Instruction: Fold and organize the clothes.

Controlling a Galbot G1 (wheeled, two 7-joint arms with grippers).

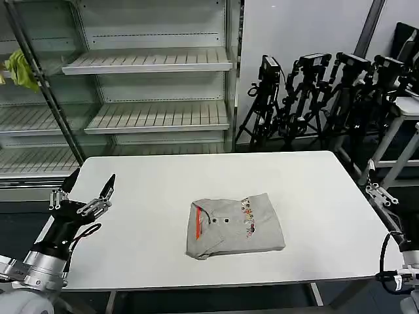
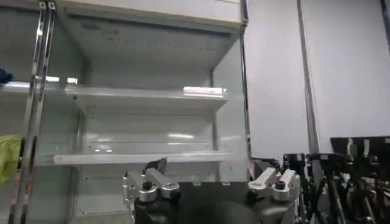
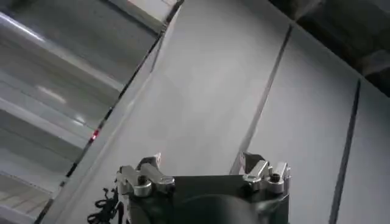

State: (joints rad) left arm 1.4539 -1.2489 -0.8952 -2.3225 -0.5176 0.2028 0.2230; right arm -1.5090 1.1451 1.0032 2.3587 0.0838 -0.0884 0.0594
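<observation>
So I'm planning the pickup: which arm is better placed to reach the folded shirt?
Probably left. The left gripper hangs open over the table, nearer the folded grey shirt; the right gripper sits beyond the table's edge.

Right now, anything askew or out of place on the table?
Nothing serious. The grey shirt lies folded mid-table, slightly rotated against the table edge, its lower left corner a bit rumpled. The left gripper hovers open over the table's left edge; the right gripper is off its right edge.
</observation>
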